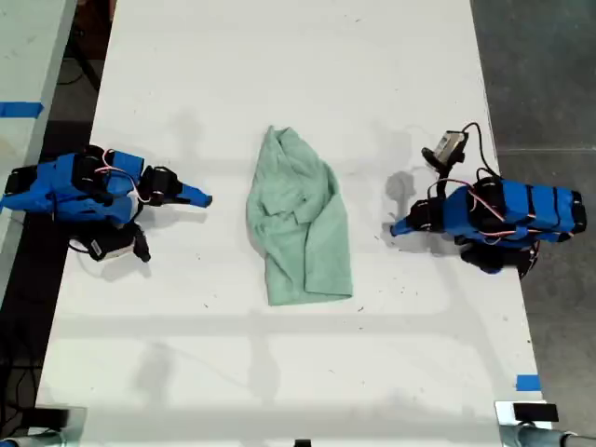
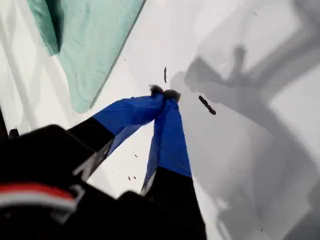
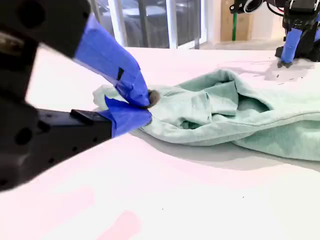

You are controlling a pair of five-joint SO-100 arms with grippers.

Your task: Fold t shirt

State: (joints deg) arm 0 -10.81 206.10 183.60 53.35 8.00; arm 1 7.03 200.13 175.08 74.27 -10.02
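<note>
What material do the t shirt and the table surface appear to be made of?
The t shirt looks like soft matte knit fabric, maybe cotton: it lies in loose folds and creases. The table looks like a hard, smooth white board, faintly glossy, since shadows fall cleanly on it; its exact material is unclear.

worktop (image 1: 279, 372): white, long, with small dark specks
blue tape (image 1: 527, 383): small piece near the exterior view's right edge
floor (image 1: 545, 74): dark grey
</note>
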